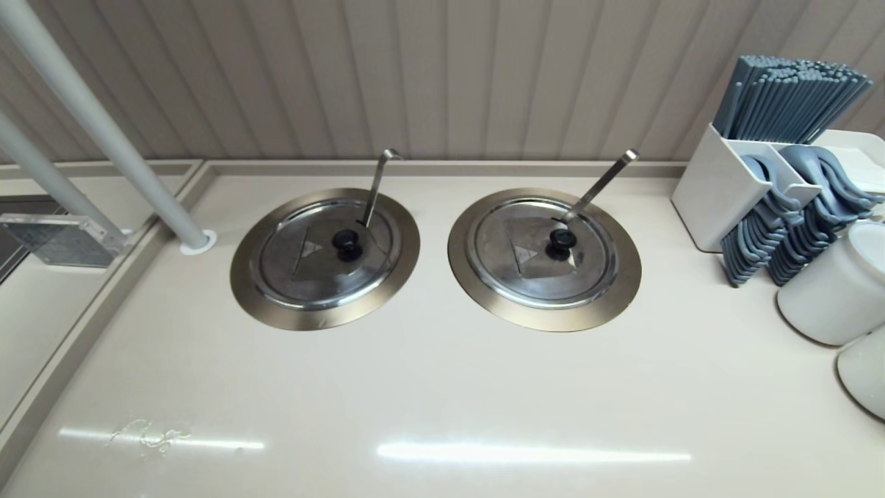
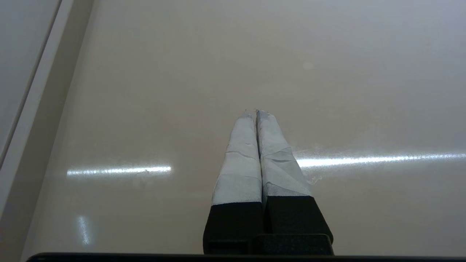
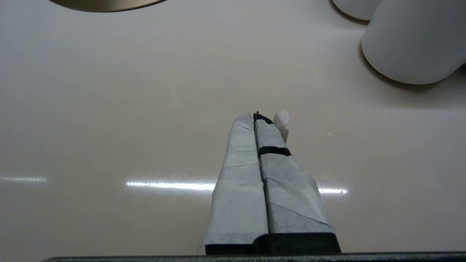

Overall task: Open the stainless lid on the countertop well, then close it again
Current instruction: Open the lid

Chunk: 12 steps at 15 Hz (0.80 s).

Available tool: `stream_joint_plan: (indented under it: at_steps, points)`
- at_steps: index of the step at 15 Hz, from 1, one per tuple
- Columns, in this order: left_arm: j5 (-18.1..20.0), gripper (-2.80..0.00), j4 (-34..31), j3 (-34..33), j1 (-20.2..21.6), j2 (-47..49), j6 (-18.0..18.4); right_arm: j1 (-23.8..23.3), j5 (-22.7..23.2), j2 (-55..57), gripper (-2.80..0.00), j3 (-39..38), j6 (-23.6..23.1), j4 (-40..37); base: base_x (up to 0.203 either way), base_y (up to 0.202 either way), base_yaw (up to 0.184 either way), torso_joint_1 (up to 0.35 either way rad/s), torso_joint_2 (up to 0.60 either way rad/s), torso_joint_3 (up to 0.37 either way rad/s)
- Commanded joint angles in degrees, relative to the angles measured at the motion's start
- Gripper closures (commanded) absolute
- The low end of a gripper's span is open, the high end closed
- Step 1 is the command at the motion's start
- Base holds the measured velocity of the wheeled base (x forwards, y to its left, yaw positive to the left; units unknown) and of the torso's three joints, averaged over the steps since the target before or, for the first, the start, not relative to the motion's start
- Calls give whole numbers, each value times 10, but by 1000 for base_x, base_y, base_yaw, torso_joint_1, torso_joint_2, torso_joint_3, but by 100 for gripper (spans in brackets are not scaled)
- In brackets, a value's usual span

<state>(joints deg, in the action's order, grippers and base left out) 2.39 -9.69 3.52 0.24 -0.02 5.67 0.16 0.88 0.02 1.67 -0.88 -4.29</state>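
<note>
Stainless lid (image 1: 325, 254), the one with the thin hook-ended ladle handle (image 1: 377, 181) rising through its notch, sits closed and flat on the countertop well (image 1: 263, 304), on the left of the two ringed wells on the table (image 1: 442, 401); the twin lid (image 1: 543, 252) with a similar hooked ladle lies to its right. Neither arm shows in the head view. The left end effector (image 2: 253, 112) hovers over bare table with its taped fingers pressed together, holding nothing, and the right end effector (image 3: 260, 117) does likewise near the white cups (image 3: 415, 43). The opening step looks not yet begun. To do it well, the nearer left arm should likely spread its fingers, come down squarely on the black knob (image 1: 346, 241), pinch it firmly and lift straight up so the notch clears the ladle handle without snagging the hook.
</note>
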Motion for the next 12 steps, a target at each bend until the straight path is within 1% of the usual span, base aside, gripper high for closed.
stream_joint_plan:
  at_steps: [1,5,7,8,10,12]
  points:
    - [0,0,-1,0,0,0,0,0,0,1,0,0,0,0,0,0,0,0,0,0]
    - [0,0,-1,0,0,0,0,0,0,1,0,0,0,0,0,0,0,0,0,0]
    - [-6,0,0,-1,0,0,-5,0,0,1,0,0,0,-1,0,0,0,0,0,0]
    - [-12,0,10,5,0,0,-7,0,0,1,0,0,-1,-1,0,0,0,0,0,0]
    - [-16,0,23,59,0,6,-13,0,-3,1,0,0,4,0,0,0,0,0,0,0]
    - [-13,0,29,118,2,72,-20,0,-7,1,0,0,8,0,0,0,0,0,0,0]
